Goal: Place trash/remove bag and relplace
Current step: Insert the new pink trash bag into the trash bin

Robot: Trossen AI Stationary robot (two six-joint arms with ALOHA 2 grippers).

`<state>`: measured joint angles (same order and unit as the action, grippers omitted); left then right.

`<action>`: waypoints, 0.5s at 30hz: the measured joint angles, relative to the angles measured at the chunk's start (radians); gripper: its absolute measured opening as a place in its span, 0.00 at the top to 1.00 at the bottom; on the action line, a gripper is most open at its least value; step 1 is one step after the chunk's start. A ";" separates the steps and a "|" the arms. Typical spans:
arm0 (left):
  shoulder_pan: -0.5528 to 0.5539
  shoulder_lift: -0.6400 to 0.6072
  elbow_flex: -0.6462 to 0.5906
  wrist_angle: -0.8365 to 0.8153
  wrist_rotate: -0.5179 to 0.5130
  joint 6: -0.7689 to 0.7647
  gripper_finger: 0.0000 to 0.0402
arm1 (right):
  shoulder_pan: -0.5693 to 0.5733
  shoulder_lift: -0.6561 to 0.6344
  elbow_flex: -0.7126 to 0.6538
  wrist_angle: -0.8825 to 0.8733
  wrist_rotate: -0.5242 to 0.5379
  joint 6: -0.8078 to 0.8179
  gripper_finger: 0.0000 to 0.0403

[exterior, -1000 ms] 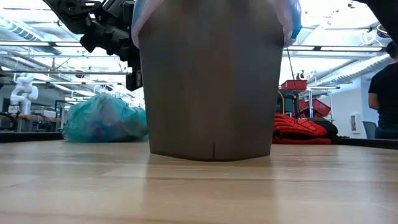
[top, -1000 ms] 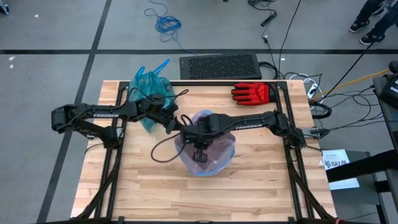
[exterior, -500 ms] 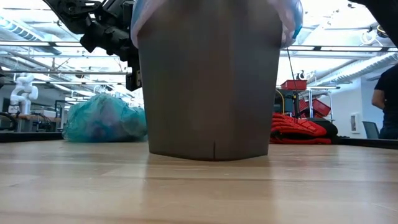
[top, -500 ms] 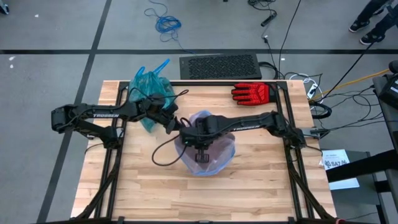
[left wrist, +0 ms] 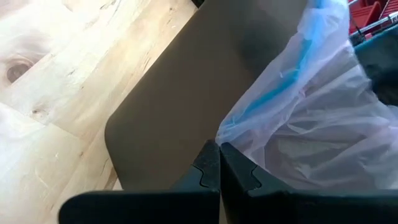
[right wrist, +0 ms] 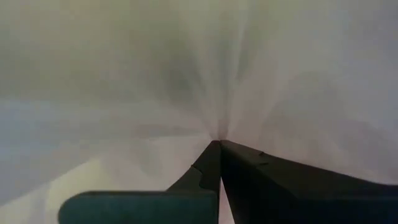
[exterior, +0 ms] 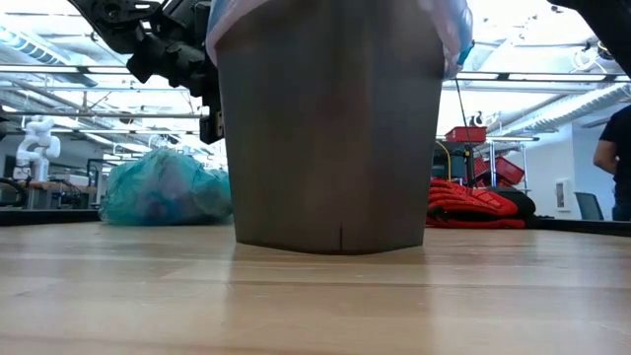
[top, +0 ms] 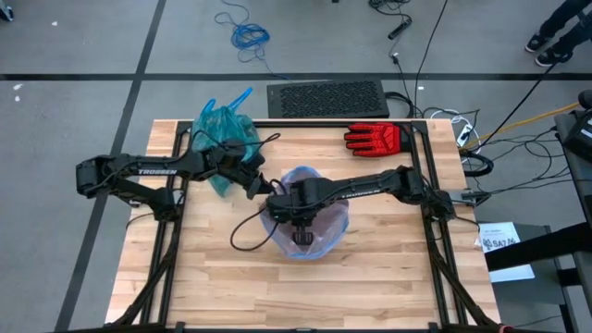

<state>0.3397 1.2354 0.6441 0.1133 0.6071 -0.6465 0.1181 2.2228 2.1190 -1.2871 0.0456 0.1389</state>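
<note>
While both grippers pinch pink liner [left wrist: 311, 137]

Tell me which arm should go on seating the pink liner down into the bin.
Probably the right. Its pincer is shut and down inside the pink liner, pressed against the film. The left pincer, also shut, sits outside at the bin rim.

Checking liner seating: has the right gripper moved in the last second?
Yes. The right gripper has lowered slightly into the bin, its fingers shut.
</note>
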 joint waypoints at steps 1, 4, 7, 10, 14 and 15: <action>0.000 0.000 0.000 -0.002 0.000 0.000 1.00 | 0.000 -0.001 0.014 0.000 -0.001 0.001 1.00; 0.000 0.000 0.000 -0.004 0.000 0.000 1.00 | 0.000 -0.004 0.069 -0.021 -0.001 0.007 1.00; 0.000 0.000 0.000 -0.004 0.000 0.000 1.00 | 0.000 -0.005 0.116 -0.033 0.000 0.024 1.00; 0.000 0.000 0.000 -0.003 -0.002 0.000 1.00 | 0.000 -0.005 0.177 -0.072 0.000 0.039 1.00; 0.000 0.000 0.000 -0.003 -0.007 0.005 1.00 | -0.001 -0.011 0.238 -0.121 0.002 0.065 1.00; 0.000 0.000 0.000 -0.003 -0.010 0.006 1.00 | -0.003 -0.021 0.229 -0.112 0.002 0.074 1.00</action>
<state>0.3397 1.2354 0.6441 0.1101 0.5968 -0.6405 0.1150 2.2013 2.3485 -1.3994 0.0477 0.2129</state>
